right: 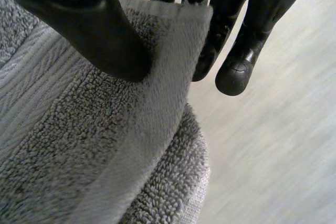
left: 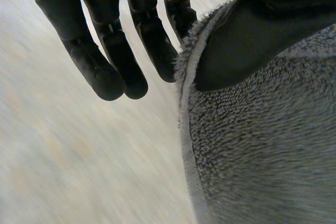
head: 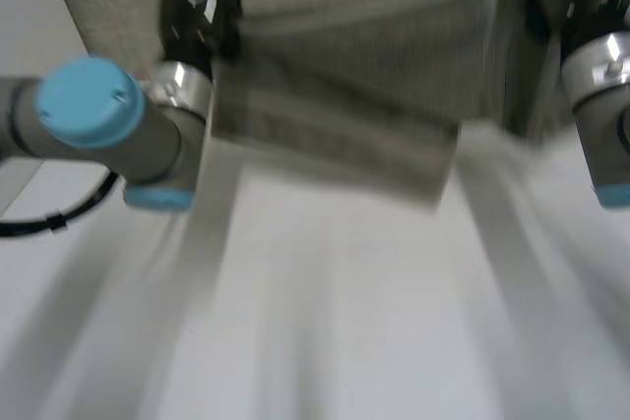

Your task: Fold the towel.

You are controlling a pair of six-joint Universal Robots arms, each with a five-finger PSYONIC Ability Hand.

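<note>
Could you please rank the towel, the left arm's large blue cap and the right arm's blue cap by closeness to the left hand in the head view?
1. towel: pinched in the left hand.
2. left arm's large blue cap: close beside, on its own arm.
3. right arm's blue cap: far across, at the robot's right.

The towel is grey terry cloth, matt and rough, with a looped pile. A flat ribbed band is woven across it, and its hem looks smoother. The left hand and the right hand look like smooth black plastic, with a dull sheen on the fingers. The worktop is white, smooth and matt. On the left arm the shell is matt grey, the cap is smooth light-blue plastic, and the ring at the wrist is shiny metal.
</note>
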